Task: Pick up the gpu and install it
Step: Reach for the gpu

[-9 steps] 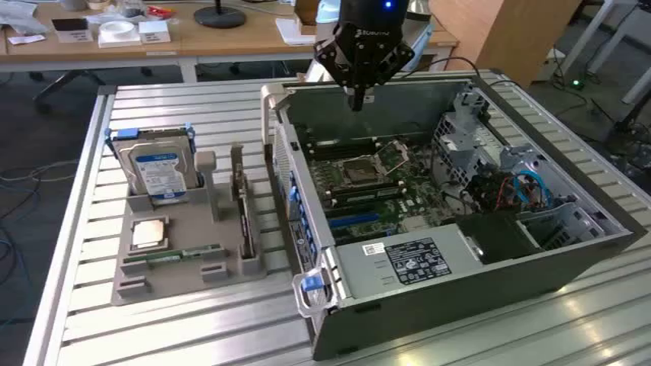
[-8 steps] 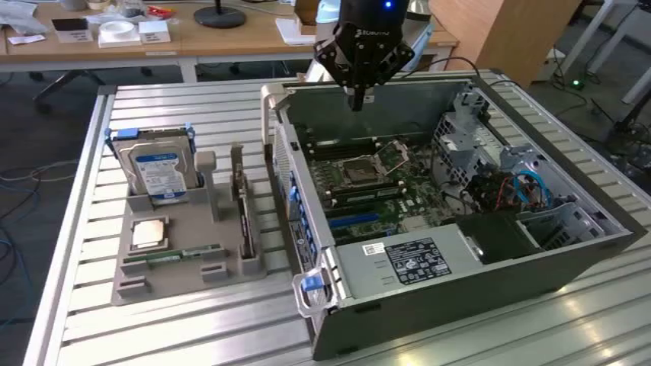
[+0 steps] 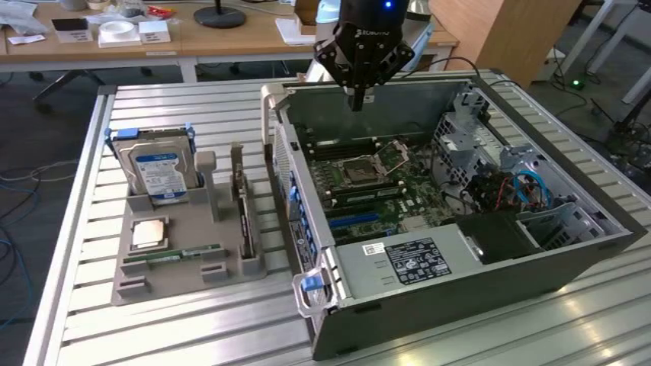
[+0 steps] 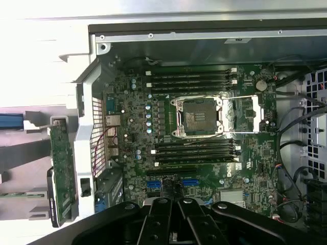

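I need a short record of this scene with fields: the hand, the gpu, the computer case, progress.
hand: shut, empty, above the open computer case
gpu: standing on edge in the grey holder, outside the case
computer case: lying on its side, motherboard exposed
progress: gpu not yet picked up

A ribbed metal tabletop (image 3: 152,335) spreads across the exterior view. At eleven o'clock stands a wooden desk (image 3: 203,42) carrying a round black lamp base (image 3: 219,17) and white boxes (image 3: 120,32). Dark floor (image 3: 41,137) with loose cables (image 3: 15,179) lies at nine o'clock, and a wooden cabinet (image 3: 508,34) at one o'clock.
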